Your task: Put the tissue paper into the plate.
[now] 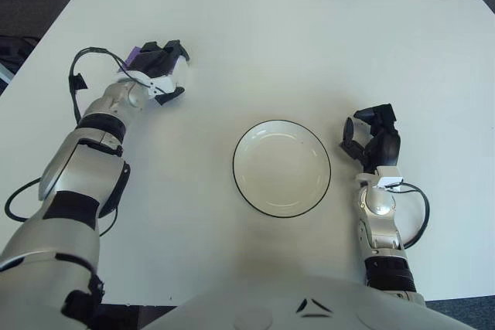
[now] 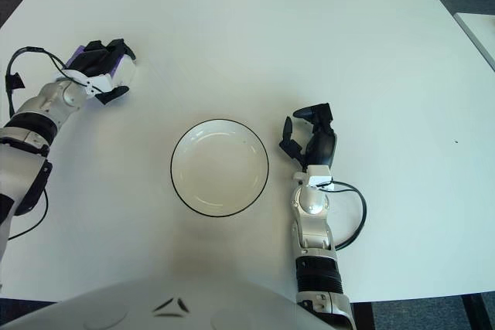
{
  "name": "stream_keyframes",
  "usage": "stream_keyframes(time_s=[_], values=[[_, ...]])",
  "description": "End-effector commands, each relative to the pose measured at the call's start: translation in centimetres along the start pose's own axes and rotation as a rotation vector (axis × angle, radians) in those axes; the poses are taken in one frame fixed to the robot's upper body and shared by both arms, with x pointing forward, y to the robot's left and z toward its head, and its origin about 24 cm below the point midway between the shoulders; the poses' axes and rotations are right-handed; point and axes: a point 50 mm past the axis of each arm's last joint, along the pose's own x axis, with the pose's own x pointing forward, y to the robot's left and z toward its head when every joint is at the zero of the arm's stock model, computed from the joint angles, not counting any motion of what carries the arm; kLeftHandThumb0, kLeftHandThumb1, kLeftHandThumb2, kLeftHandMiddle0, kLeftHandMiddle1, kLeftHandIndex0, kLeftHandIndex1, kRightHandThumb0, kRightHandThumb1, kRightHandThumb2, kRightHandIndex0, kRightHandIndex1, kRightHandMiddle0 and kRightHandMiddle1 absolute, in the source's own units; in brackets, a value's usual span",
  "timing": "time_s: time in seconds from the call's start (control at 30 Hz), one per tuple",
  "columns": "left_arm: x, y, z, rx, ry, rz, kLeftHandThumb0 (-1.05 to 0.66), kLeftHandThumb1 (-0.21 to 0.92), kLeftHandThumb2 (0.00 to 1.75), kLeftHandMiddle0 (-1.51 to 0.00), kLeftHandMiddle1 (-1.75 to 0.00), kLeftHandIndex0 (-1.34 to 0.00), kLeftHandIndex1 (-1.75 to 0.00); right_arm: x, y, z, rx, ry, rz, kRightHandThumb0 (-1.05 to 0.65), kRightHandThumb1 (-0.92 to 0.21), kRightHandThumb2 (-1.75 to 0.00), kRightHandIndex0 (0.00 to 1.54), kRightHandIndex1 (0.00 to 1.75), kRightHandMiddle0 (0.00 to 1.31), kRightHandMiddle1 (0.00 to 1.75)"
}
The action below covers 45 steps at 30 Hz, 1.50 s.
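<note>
Two hands show: the left hand [image 1: 158, 71] grips the tissue pack [image 1: 176, 73] far from the plate [image 1: 281, 168]; the right hand [image 1: 373, 138], fingers loosely curled and holding nothing, is just right of the plate.

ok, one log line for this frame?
left hand: closed on tissue pack, far left of table | right hand: idle, right of plate | plate: empty | tissue: not in plate yet

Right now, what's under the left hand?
The left hand is closed over the tissue pack: a purple edge and a clear-white part show between the fingers. The rest of the pack is covered. The plate holds nothing; the right hand shows beside it.
</note>
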Motion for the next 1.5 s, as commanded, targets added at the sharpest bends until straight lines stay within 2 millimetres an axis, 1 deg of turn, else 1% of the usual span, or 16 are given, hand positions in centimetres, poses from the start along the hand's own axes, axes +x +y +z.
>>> stream_keyframes(time_s=[0.0,0.17,0.5,0.63,0.7,0.97,1.03,1.1,1.23,1.47], values=[[-3.28,-6.81,-2.06,0.043,0.092,-0.200,-0.01,-0.04,1.68,-0.91,-1.62,-0.66,-1.75,-3.32,-0.90,-3.59,-0.060,0.195,-0.002,-0.41,-0.55,-1.04,0.57,1.35,0.43,1.75],[-3.33,-6.93,-1.87,0.030,0.084,-0.159,0.00,-0.08,1.71,-0.96,-1.58,-0.68,-1.75,-3.34,-0.93,-3.61,-0.058,0.198,0.000,-0.40,-0.56,-1.02,0.57,1.35,0.41,1.75],[-3.41,-7.06,-1.56,-0.022,0.072,-0.110,0.00,-0.09,1.72,-0.98,-1.56,-0.69,-1.75,-3.36,-0.94,-3.55,-0.058,0.201,-0.004,-0.40,-0.57,-1.01,0.56,1.35,0.41,1.75],[-3.49,-7.06,-1.60,-0.070,0.083,-0.087,0.00,-0.09,1.72,-0.98,-1.56,-0.69,-1.75,-3.36,-0.93,-3.55,-0.063,0.202,-0.005,-0.40,-0.56,-1.02,0.56,1.35,0.41,1.75],[-3.58,-7.11,-1.74,-0.126,0.108,-0.071,0.00,-0.09,1.72,-0.98,-1.56,-0.69,-1.75,-3.36,-0.93,-3.55,-0.063,0.201,-0.004,-0.40,-0.56,-1.02,0.56,1.35,0.41,1.75],[-3.73,-7.45,-2.21,-0.408,0.227,-0.018,0.00,-0.09,1.71,-0.98,-1.57,-0.69,-1.75,-3.33,-0.89,-3.54,-0.053,0.195,-0.004,-0.41,-0.54,-1.04,0.57,1.35,0.43,1.75],[-3.69,-7.38,-2.26,-0.525,0.255,0.014,0.00,-0.09,1.71,-0.97,-1.57,-0.68,-1.75,-3.33,-0.88,-3.51,-0.051,0.194,-0.003,-0.41,-0.54,-1.05,0.57,1.35,0.43,1.75],[-3.63,-7.31,-2.18,-0.656,0.270,0.056,0.00,-0.06,1.69,-0.96,-1.57,-0.66,-1.75,-3.32,-0.86,-3.47,-0.050,0.194,-0.003,-0.41,-0.54,-1.05,0.57,1.34,0.43,1.75],[-3.59,-7.14,-2.05,-0.834,0.262,0.105,0.00,-0.05,1.68,-0.95,-1.58,-0.66,-1.75,-3.32,-0.85,-3.50,-0.050,0.201,-0.005,-0.41,-0.54,-1.04,0.57,1.34,0.43,1.75],[-3.40,-7.24,-1.91,-1.262,0.245,0.157,0.00,-0.05,1.69,-0.94,-1.59,-0.66,-1.75,-3.26,-0.79,-3.54,-0.056,0.216,-0.009,-0.40,-0.55,-1.03,0.56,1.34,0.42,1.75]])
